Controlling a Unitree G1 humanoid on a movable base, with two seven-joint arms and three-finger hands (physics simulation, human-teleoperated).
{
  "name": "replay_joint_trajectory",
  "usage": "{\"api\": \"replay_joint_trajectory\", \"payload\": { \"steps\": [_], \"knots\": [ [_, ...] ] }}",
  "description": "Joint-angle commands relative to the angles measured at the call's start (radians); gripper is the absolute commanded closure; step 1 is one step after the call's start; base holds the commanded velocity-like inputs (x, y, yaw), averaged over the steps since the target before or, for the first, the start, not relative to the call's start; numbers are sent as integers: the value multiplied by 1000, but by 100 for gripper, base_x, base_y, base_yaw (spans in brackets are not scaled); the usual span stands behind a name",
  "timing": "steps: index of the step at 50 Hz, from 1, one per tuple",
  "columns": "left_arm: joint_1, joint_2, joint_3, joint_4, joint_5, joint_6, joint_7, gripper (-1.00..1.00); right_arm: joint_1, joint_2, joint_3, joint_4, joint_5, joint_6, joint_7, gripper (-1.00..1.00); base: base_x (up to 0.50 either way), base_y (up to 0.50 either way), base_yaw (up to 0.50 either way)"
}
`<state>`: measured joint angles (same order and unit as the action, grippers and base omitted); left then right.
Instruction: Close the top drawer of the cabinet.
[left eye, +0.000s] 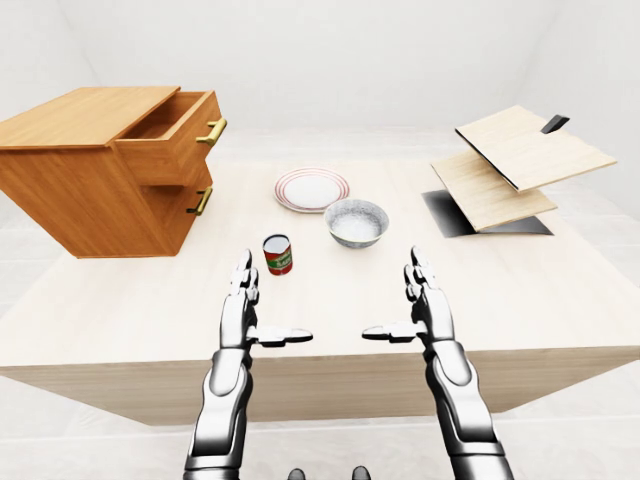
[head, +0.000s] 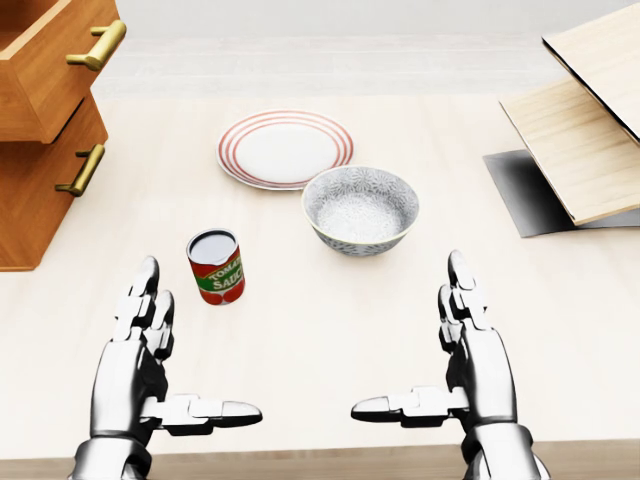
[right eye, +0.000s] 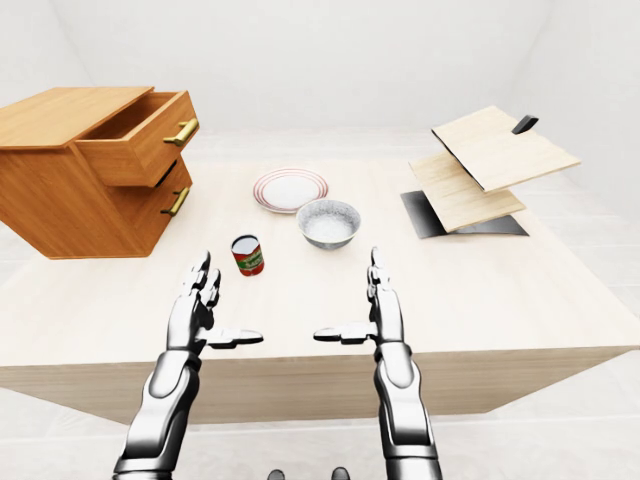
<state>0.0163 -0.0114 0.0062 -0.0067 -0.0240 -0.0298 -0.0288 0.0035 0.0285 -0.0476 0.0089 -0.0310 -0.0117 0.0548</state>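
A wooden cabinet (left eye: 80, 185) stands on the table at the left of the left-eye view. Its top drawer (left eye: 172, 135) is pulled out, with a brass handle (left eye: 212, 131) on its face. The lower drawer (left eye: 190, 205) sits nearly flush. My left hand (left eye: 255, 310) is open over the table's near edge, well below and right of the cabinet. My right hand (left eye: 410, 305) is open too, mirroring it at the right. Neither hand touches anything.
A tomato sauce can (head: 216, 267) stands just above my left hand. A grey bowl (head: 360, 210) and a red-rimmed plate (head: 285, 149) lie mid-table. Tilted wooden boards (left eye: 515, 160) over a dark mat (left eye: 445, 213) fill the right side.
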Motion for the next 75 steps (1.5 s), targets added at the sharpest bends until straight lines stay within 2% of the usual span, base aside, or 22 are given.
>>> {"api": "replay_joint_trajectory", "payload": {
  "steps": [1,5,6,8,9,11,12,13,16,23,43,51,59,62,75],
  "knots": [
    [-28,17,53,26,15,19,-20,-100,-10,6,-37,-15,-12,27,32,-100,0,0,0],
    [-32,24,51,35,8,11,-10,-100,-9,-17,-18,-9,11,25,8,-100,0,0,0],
    [-32,25,50,33,4,11,-9,-100,-8,-21,-16,-7,17,23,4,-100,0,0,0],
    [-23,24,41,11,4,28,-8,-100,-6,-27,-12,-15,26,30,-4,-100,0,0,0],
    [-22,26,39,22,5,15,-10,-100,-6,-29,-12,-22,31,36,-8,-100,0,0,0],
    [-20,27,42,11,-6,26,-10,-100,-4,-35,-13,-30,38,46,-17,-100,0,0,0],
    [-20,22,55,-22,-36,70,-7,-100,6,-40,-13,-63,45,69,-15,-100,0,0,0],
    [-22,31,54,-32,-28,79,-6,-100,13,-42,-13,-96,48,93,-18,-100,0,0,0],
    [-37,44,64,-105,-31,117,2,-100,44,-49,-17,-208,60,99,-21,-100,0,0,0],
    [-110,71,110,-236,-65,117,26,-100,76,-73,-46,-378,44,99,-11,-100,0,0,0],
    [-118,75,134,-328,-78,117,45,-100,-19,-108,-140,-605,25,99,22,-100,0,0,0],
    [-129,89,144,-394,-81,117,62,-100,-53,-118,-162,-641,24,99,27,-100,0,0,0],
    [-122,78,149,-514,-84,117,96,-100,-80,-134,-184,-665,29,99,32,-100,0,0,0],
    [-127,75,165,-531,-96,117,108,-100,-85,-137,-189,-660,30,99,33,-100,0,0,0],
    [-140,88,164,-586,-101,117,124,-100,-108,-151,-203,-645,36,99,33,-100,0,0,0]
  ]
}}
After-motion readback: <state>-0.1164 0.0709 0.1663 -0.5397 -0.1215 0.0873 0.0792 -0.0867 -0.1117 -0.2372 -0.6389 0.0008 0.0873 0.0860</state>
